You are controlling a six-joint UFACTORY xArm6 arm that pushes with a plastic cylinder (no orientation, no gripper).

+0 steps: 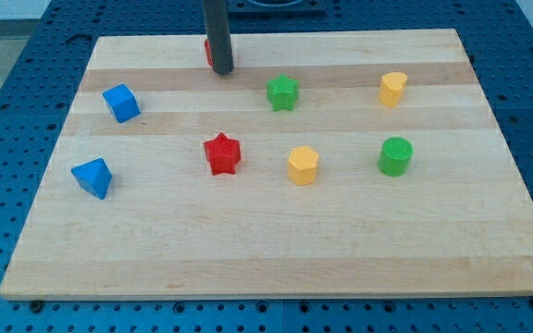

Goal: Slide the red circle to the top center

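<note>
The red circle (pixel 208 52) is mostly hidden behind my rod near the view's top, left of centre; only a thin red edge shows at the rod's left side. My tip (pixel 223 69) rests on the wooden board (pixel 266 250) right against the red circle, at its right and lower side. A red star (pixel 221 154) lies well below, near the board's middle.
A blue cube (pixel 120 103) and a blue triangular block (pixel 92 177) sit at the view's left. A green star (pixel 283 92) lies right of the tip. A yellow block (pixel 392 88), a yellow hexagon (pixel 303 166) and a green cylinder (pixel 395 155) lie to the right.
</note>
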